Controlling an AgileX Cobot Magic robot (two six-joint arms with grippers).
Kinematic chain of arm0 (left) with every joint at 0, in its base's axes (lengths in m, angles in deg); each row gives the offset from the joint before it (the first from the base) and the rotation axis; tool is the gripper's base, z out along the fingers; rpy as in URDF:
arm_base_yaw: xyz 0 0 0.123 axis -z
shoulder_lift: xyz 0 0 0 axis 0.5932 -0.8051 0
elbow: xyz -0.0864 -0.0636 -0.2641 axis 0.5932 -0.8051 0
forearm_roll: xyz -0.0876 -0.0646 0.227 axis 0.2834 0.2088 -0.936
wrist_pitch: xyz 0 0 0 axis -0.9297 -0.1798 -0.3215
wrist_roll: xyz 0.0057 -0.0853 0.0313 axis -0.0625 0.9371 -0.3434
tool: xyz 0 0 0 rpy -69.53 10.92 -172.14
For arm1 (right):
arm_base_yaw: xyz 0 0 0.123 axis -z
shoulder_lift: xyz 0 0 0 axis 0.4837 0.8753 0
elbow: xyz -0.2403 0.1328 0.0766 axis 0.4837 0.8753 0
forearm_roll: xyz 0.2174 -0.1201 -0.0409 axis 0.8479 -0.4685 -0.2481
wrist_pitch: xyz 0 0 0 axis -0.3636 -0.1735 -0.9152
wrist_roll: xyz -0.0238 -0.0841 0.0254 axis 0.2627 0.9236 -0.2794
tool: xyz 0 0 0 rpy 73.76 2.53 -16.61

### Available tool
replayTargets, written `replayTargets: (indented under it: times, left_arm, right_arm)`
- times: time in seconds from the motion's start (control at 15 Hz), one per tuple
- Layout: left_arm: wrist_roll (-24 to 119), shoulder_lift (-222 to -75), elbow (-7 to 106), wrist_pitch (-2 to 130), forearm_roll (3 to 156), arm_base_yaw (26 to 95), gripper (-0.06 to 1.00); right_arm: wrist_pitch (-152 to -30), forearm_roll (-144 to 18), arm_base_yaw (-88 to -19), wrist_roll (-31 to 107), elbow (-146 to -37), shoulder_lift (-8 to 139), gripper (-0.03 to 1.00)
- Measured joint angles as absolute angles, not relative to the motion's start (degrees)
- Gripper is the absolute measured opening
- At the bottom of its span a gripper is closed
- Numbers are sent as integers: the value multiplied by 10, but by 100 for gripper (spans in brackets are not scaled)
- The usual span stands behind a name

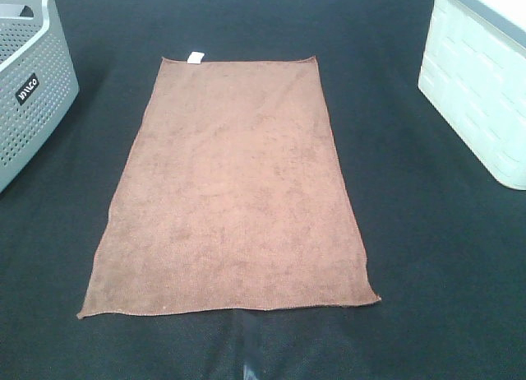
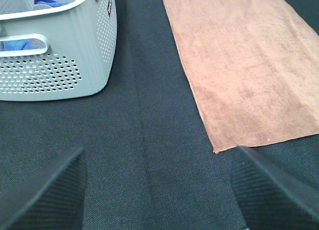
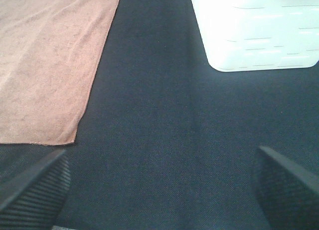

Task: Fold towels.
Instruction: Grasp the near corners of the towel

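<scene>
Grippers first, and the left gripper (image 2: 159, 192) has its jaws spread wide, with nothing between the ribbed black fingers (image 2: 42, 195) but dark table (image 1: 427, 257). Same story on the other side: the right gripper (image 3: 159, 190) is splayed just as wide and holds nothing, only black cloth surface under the gap. How high either one sits above the table is hard to judge from the wrist views.

Moving outward, the rust-brown towel (image 1: 230, 191) lies flat and fully spread in the middle of the table, long edges running away from the robot. Its near left corner lies just ahead of the left gripper's inner finger, and its near right corner just ahead of the right gripper's inner finger, neither corner pinched. A small white tag (image 1: 195, 57) pokes out from the far short edge, left of centre. The surface looks smooth, and the thin hems run straight.

Out to the flanks now: on the left a grey basket (image 1: 33, 92) with perforated walls and a small black label (image 1: 27, 89) stands well apart from the towel, with blue cloth (image 2: 50, 1) showing inside it. On the right a white bin (image 1: 477, 92) with a brick-like pattern on its side stands equally clear of the towel
</scene>
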State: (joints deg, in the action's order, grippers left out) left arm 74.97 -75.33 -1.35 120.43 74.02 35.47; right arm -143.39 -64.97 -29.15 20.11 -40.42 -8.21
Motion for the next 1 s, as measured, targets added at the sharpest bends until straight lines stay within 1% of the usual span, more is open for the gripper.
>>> replayTargets:
  times: [1.0]
  left_arm:
    - [750,-753,-13,1204,740,355,76]
  right_arm:
    - [-1434,-650,-292,201,-404,-82,92]
